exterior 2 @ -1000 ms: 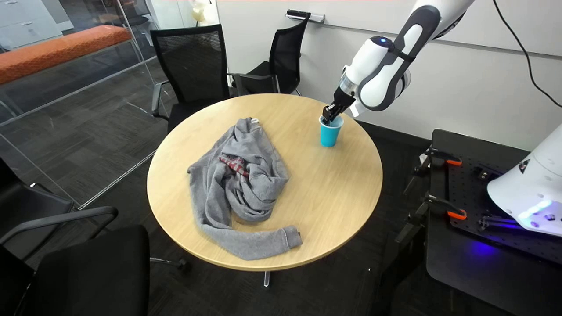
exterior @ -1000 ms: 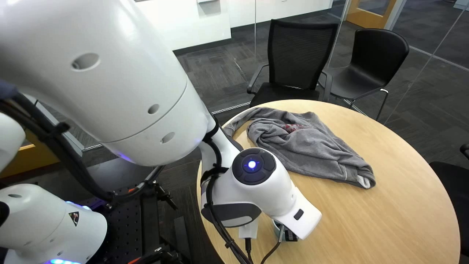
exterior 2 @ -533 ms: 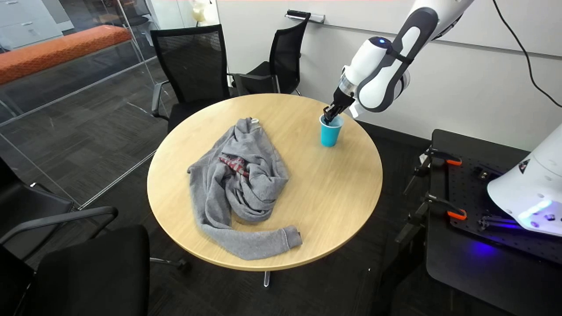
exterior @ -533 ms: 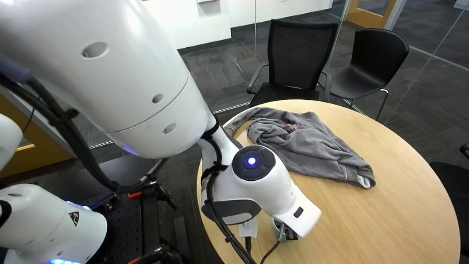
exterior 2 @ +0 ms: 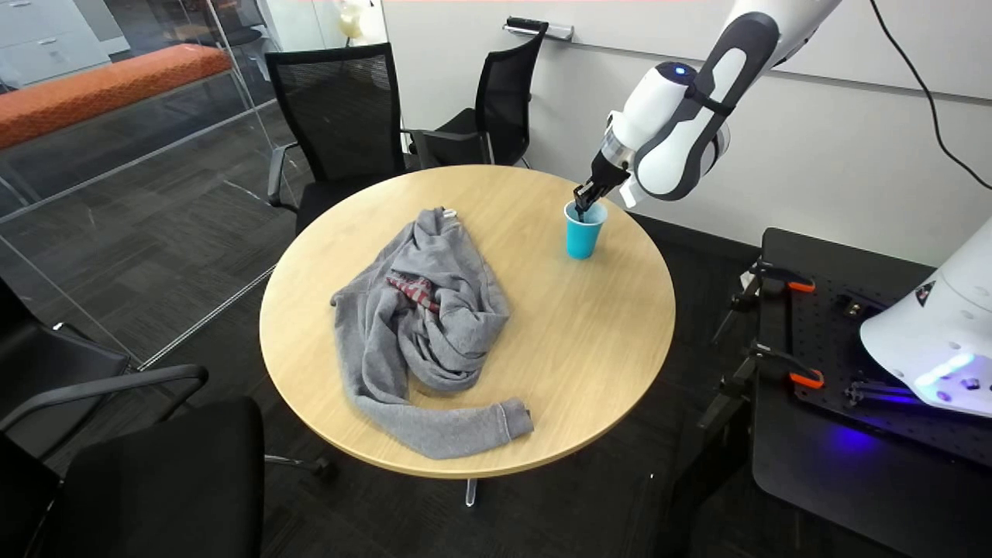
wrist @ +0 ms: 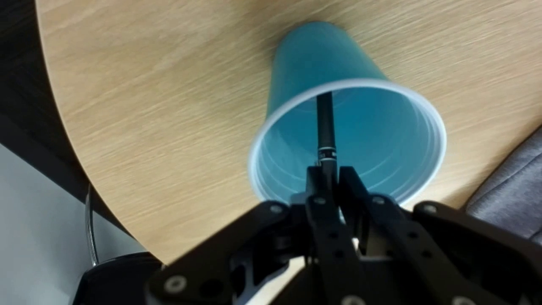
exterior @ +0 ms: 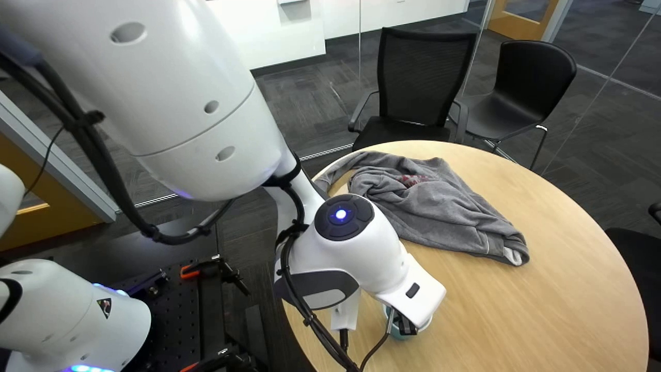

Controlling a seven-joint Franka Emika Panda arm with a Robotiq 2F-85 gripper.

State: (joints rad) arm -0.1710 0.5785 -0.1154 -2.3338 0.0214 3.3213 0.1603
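My gripper (wrist: 331, 180) is shut on a slim black pen (wrist: 325, 123) with a thin pale band near the fingertips. The pen's lower end leans down inside a blue cup (wrist: 313, 59) with a white rim. That cup stands upright on the round wooden table, as an exterior view shows the cup (exterior 2: 582, 239) with the gripper (exterior 2: 583, 201) at its mouth. From behind, in an exterior view, the arm's wrist covers much of the cup (exterior: 397, 335). A grey sweatshirt (exterior 2: 457, 333) with a red print lies crumpled on the same table, apart from the gripper.
The round table (exterior 2: 589, 333) has its edge close beside the cup. Black chairs (exterior 2: 333, 116) stand around it, and a whiteboard wall (exterior 2: 852, 139) rises behind the arm. A black base table (exterior 2: 806, 465) with orange-tipped clamps (exterior 2: 806, 380) carries the robot.
The gripper's fingers have drawn together on the pen. In both exterior views the wrist has shifted slightly and risen a little. The cup and the sweatshirt stay where they were.
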